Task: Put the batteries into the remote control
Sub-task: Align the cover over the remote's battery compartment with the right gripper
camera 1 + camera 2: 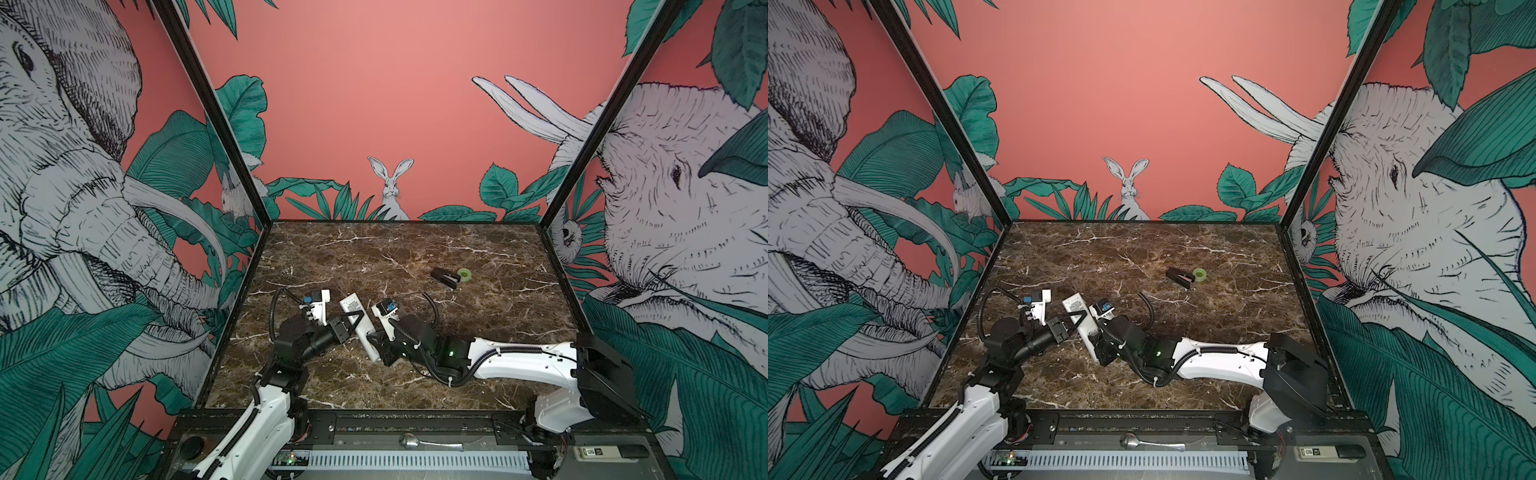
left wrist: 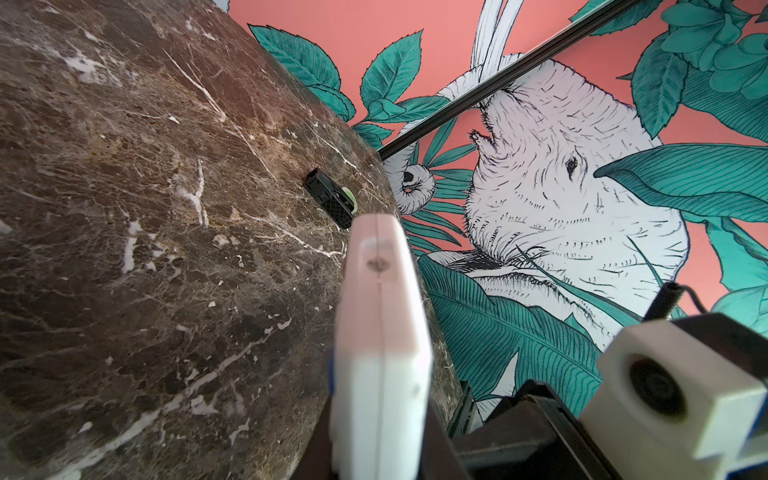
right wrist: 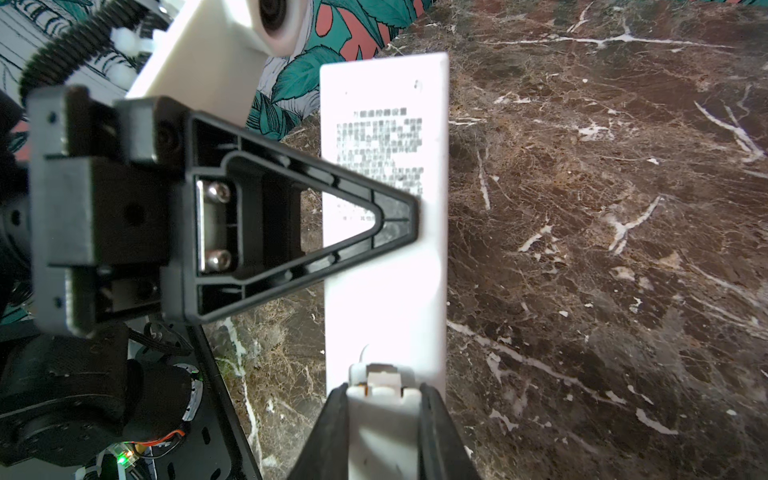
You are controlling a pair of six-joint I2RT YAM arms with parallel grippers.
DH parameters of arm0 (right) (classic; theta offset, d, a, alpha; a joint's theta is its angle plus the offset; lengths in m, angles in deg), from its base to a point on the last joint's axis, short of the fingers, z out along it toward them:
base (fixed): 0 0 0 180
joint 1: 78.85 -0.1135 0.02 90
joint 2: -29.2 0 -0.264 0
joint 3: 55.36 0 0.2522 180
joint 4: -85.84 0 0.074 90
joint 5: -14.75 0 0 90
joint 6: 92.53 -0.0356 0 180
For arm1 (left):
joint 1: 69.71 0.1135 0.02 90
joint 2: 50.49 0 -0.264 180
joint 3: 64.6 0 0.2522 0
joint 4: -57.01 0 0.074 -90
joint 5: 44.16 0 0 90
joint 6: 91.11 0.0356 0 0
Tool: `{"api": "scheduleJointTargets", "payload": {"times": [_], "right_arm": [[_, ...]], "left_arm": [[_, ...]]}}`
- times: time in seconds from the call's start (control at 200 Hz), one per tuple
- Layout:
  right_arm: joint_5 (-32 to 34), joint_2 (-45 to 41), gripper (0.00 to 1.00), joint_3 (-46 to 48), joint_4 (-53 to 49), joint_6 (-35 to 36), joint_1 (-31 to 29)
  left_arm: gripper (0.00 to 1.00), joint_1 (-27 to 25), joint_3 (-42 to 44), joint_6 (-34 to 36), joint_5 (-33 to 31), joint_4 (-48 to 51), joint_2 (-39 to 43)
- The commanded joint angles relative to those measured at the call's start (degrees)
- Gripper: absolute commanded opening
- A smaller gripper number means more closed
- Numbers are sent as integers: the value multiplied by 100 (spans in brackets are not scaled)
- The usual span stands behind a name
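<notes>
The remote control [image 1: 362, 332] is held by both arms over the front centre-left of the surface [image 1: 478, 332]. The battery cover at its near end is clenched between the jaws of the right claw [image 3: 380, 395], and the remote's mid-length is pinched across the broad faces by the left claw [image 1: 355, 322]. The long axis is run from the right claw toward the back wall, tipped slightly left in both top views. The left claw is set crosswise to it. The printed back is turned upward. No batteries are seen loose in any view. An orange fleck at the clamped end cannot be identified. A black stapler-like object [image 1: 445, 277] and a green tape roll [image 1: 464, 274] are noted side by side, further back. The next move is judged to hinge on the clamped end, nearest the right claw.
</notes>
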State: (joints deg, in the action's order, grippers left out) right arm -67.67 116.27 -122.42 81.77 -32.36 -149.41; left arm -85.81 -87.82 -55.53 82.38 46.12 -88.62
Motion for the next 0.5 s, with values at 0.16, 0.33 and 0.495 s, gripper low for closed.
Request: {"api": "scheduleJointTargets", "payload": {"times": [0.16, 0.33, 0.495], "right_arm": [[197, 91, 7, -84, 4, -2, -88], [270, 100, 8, -143, -114, 40, -123], [426, 167, 10, -355, -363, 192, -225]], "left_arm": [[0, -25, 5, -74, 25, -257, 94], [0, -25, 6, -96, 19, -276, 89], [0, -25, 14, -105, 6, -278, 96]]}}
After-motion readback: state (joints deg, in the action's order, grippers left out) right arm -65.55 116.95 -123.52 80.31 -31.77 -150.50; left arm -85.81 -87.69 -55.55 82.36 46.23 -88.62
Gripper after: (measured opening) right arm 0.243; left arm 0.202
